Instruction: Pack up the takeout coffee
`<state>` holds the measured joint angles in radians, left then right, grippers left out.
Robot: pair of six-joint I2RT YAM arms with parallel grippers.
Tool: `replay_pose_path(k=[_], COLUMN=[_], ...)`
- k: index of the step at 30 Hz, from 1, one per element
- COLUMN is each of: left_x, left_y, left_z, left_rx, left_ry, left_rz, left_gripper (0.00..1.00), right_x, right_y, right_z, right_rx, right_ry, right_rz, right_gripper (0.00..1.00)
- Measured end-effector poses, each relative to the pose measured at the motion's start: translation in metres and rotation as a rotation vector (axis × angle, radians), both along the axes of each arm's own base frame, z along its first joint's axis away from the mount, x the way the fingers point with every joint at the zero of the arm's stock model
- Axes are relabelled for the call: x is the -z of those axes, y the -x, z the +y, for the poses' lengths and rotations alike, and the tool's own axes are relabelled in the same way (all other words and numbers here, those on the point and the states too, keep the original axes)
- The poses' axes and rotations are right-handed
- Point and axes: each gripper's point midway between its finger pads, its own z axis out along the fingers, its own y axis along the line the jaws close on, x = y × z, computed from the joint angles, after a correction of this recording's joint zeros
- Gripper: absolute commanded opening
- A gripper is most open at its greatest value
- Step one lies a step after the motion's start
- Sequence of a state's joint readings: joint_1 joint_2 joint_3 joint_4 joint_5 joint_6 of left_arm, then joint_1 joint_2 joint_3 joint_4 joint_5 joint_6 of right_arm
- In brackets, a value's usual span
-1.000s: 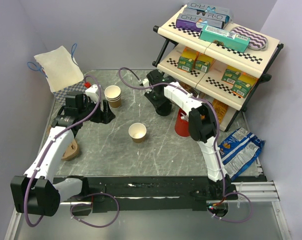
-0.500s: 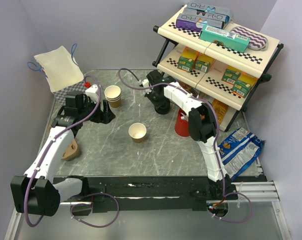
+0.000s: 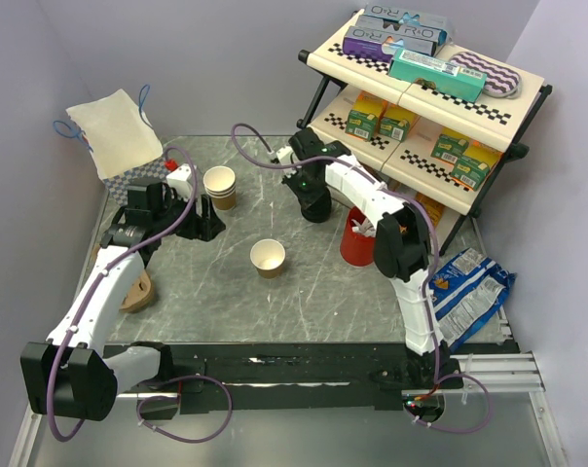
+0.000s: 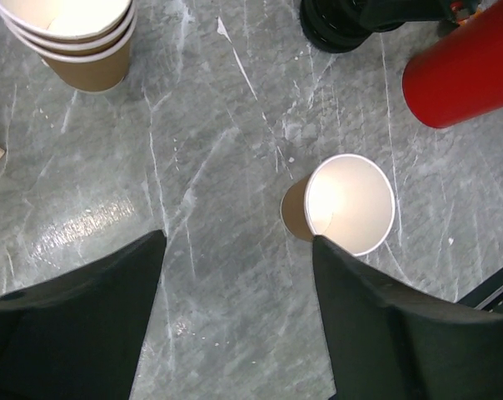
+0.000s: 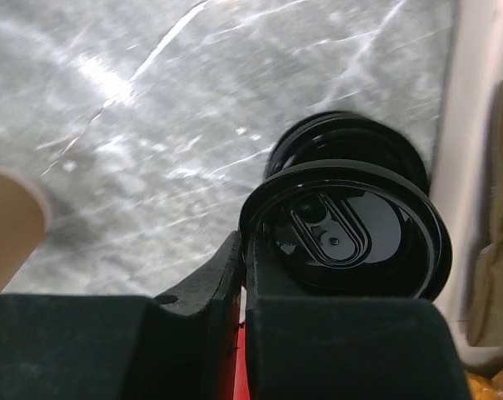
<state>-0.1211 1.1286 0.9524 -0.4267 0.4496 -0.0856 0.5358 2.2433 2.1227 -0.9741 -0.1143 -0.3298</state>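
Note:
No takeout coffee shows in any view. A lidless brown paper cup with a white inside stands mid-table. My left gripper hovers open above bare table just left of that cup; in the top view it sits beside a stack of brown cups. My right gripper is shut on the rim of a round black lid, held just above a stack of black lids. From above, that gripper is at the back of the table.
A red cup stands right of the lid stack, close to the right arm. A two-tier shelf of boxes fills the back right. A snack bag lies at the right edge, a white bag at the back left, and a brown cardboard piece by the left arm.
The right gripper's jaws have closed onto the black lid's rim, and the right arm has shifted slightly. The left arm and the cups have not moved.

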Motion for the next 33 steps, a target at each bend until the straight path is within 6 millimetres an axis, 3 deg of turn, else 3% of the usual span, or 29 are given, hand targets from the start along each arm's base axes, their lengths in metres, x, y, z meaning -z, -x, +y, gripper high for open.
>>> replay_pose_path(k=[4, 6, 14, 17, 20, 23, 33], left_x=[-0.003, -0.012, -0.068, -0.080, -0.087, -0.092, -0.087], left_y=[0.003, 0.007, 0.041, 0.050, 0.058, 0.062, 0.057], left_z=[-0.003, -0.006, -0.041, -0.066, -0.088, -0.104, -0.136], left_rx=[0.053, 0.106, 0.424, 0.560, 0.667, 0.743, 0.865], left_ry=[-0.014, -0.024, -0.146, -0.222, -0.289, -0.361, -0.538], left_rz=[-0.032, -0.092, -0.508, -0.666, -0.800, -0.936, -1.134], left_gripper=[0.81, 0.81, 0.81, 0.82, 0.83, 0.84, 0.83], right_x=[-0.012, -0.028, -0.146, -0.175, -0.183, -0.176, -0.169], right_y=[0.017, 0.031, 0.104, 0.129, 0.148, 0.162, 0.171], right_z=[0.006, 0.014, 0.037, 0.038, 0.039, 0.039, 0.041], right_rx=[-0.039, -0.076, -0.336, -0.438, -0.501, -0.529, -0.560], right_ry=[-0.054, -0.122, -0.449, -0.529, -0.573, -0.588, -0.611], right_rz=[0.051, 0.083, 0.053, 0.046, 0.093, 0.172, 0.248], right_gripper=[0.00, 0.00, 0.03, 0.03, 0.03, 0.03, 0.04])
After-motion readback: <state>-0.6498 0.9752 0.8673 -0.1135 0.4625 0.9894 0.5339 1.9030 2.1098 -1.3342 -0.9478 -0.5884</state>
